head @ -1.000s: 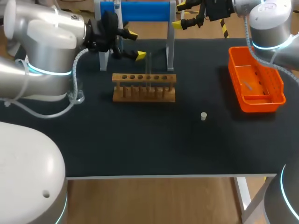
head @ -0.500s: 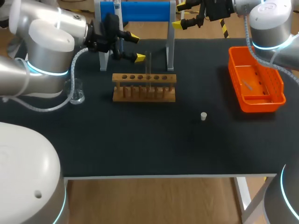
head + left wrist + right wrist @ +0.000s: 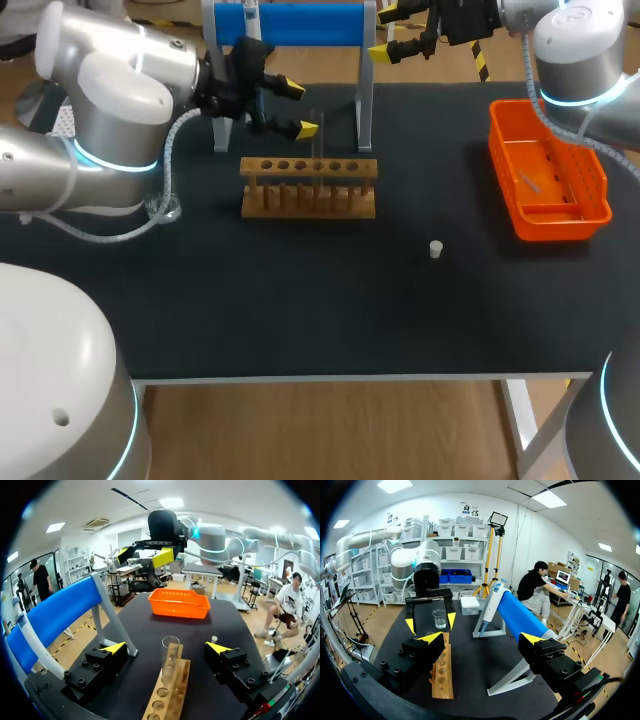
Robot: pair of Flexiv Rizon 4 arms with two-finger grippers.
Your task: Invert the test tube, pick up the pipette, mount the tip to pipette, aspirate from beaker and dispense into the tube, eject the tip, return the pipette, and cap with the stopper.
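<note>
My left gripper (image 3: 166, 648) is spread wide, gripping nothing. Just ahead, in line with the gap, the slender clear glass tube (image 3: 170, 656) stands upright in the wooden rack (image 3: 167, 695).

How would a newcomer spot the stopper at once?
Start at the orange basket on the right. Between it and the wooden test tube rack, nearer the front edge, sits the stopper. It is the only small pale plug, alone on bare black tabletop.
</note>
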